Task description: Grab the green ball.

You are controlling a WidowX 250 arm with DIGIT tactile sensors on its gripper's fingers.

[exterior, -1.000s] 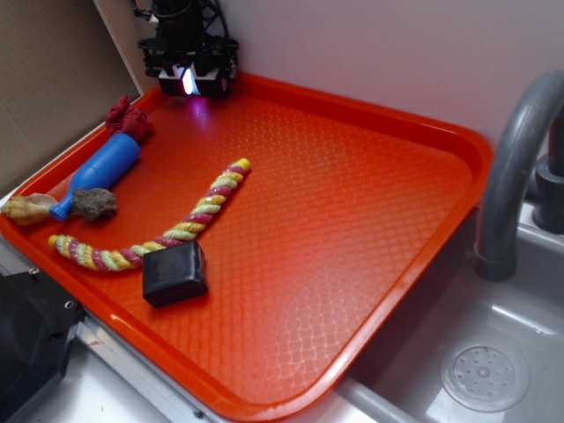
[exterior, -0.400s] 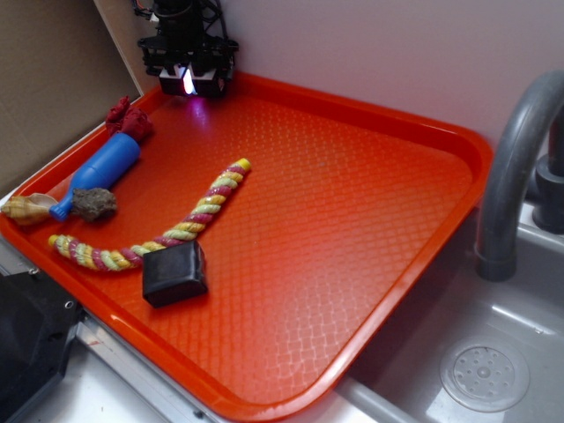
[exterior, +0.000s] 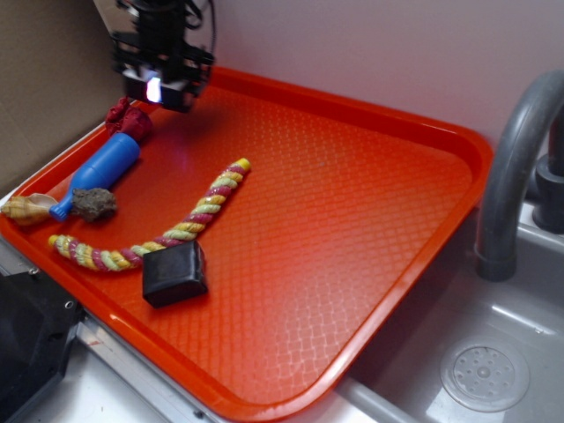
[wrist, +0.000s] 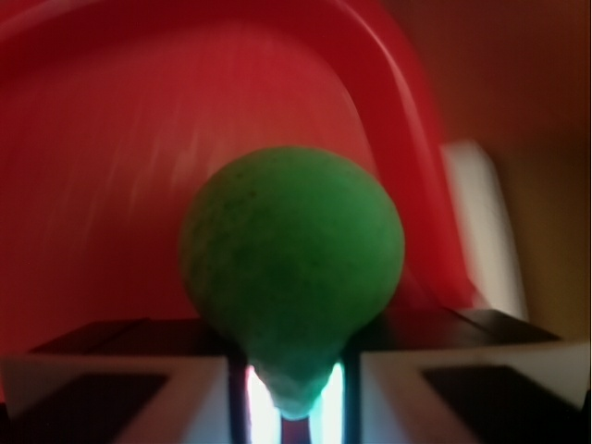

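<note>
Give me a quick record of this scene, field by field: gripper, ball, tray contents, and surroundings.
gripper: gripper above the tray's far left corner, shut on the green ball
tray: orange, textured
on tray: blue bottle, red fabric wad, rope, black block, rock, shell
right of tray: grey faucet, sink

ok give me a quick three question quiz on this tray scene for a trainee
1. True or false: the green ball sits between the end effector fingers.
2. Which item lies nearest the tray's front edge: A) blue bottle B) black block C) red fabric wad?
3. Fill in: the rope is striped yellow and ____.

Key: 1 true; 2 B; 3 red.
</note>
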